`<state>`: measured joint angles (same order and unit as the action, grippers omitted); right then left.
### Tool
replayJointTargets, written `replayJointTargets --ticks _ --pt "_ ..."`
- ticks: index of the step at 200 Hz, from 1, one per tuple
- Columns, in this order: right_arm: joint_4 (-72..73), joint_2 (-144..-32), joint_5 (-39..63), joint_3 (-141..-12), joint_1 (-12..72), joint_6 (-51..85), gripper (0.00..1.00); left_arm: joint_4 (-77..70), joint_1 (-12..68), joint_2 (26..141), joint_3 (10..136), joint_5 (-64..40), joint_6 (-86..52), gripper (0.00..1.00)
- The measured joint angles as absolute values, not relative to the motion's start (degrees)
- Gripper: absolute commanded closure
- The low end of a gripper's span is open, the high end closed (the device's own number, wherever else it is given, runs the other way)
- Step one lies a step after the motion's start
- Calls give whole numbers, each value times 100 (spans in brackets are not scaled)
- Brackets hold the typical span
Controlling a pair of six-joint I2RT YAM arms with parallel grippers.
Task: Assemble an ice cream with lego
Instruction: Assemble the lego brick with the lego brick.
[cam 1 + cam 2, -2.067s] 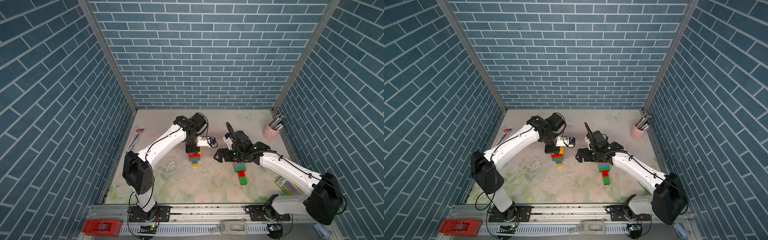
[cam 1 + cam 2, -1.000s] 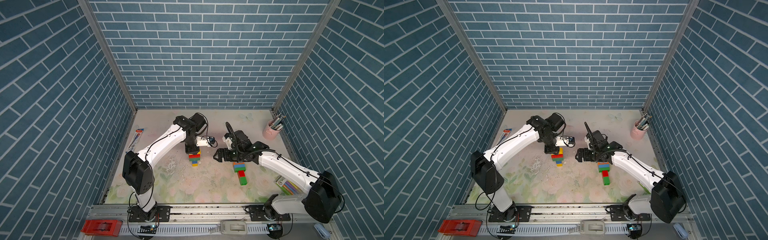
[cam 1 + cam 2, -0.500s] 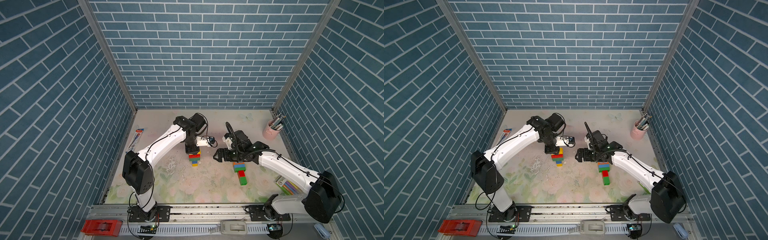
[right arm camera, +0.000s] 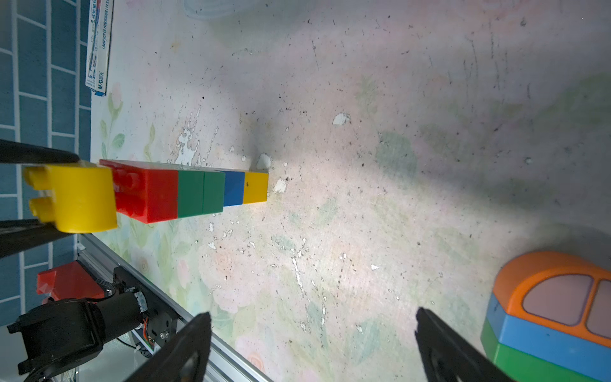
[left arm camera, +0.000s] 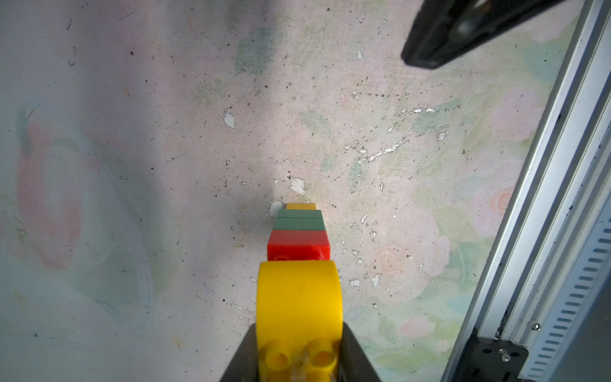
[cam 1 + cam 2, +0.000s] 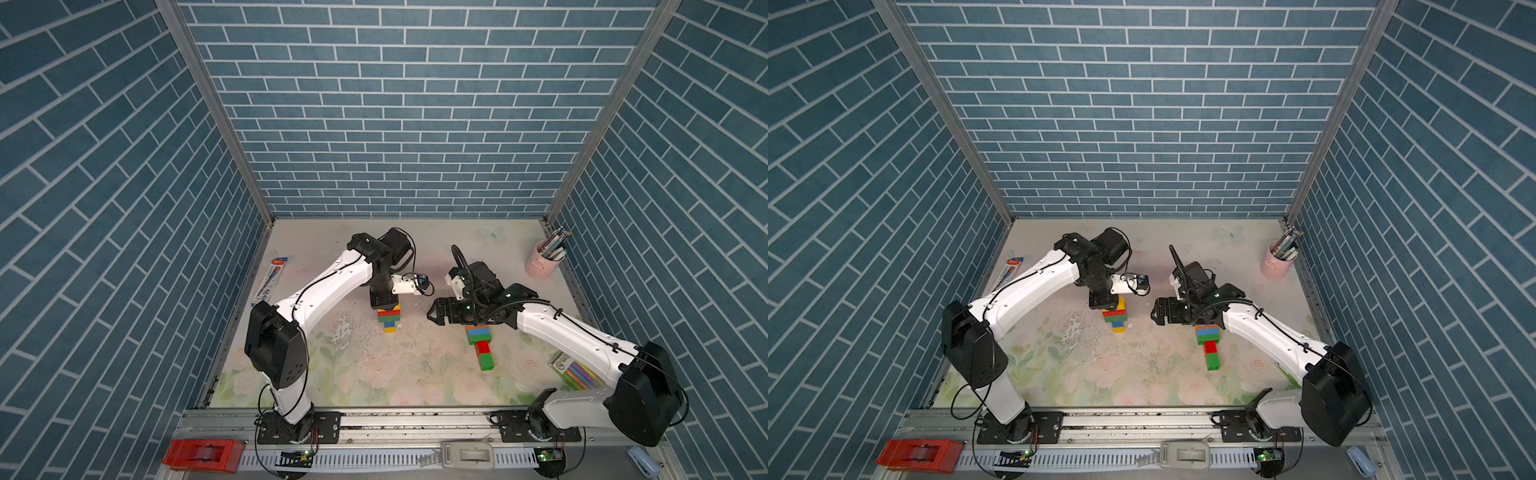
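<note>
left wrist: left gripper (image 5: 299, 334) clamps yellow brick (image 5: 299, 294), partly cropped; right gripper (image 4: 310, 316) apart.

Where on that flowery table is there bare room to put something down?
Bare: the wide front strip, from the left stack and right stack to the rail; also the back strip toward the pink cup. Crowded: between the stacks, where the right gripper hangs open.

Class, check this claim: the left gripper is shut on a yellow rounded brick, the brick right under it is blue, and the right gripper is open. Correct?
No: the left wrist view shows a red brick under the yellow rounded brick, not a blue one. The left gripper is shut on the yellow one, and the right gripper is open.
</note>
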<state>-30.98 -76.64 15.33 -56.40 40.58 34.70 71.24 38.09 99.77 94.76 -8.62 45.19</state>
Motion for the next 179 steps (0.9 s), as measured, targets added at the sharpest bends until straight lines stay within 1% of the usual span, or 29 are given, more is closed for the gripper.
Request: replayJointTargets --ticks 179 --pt "-3083 -7664 1588 -5640 4042 3472 3 7089 3800 10012 9391 -904 4471 100"
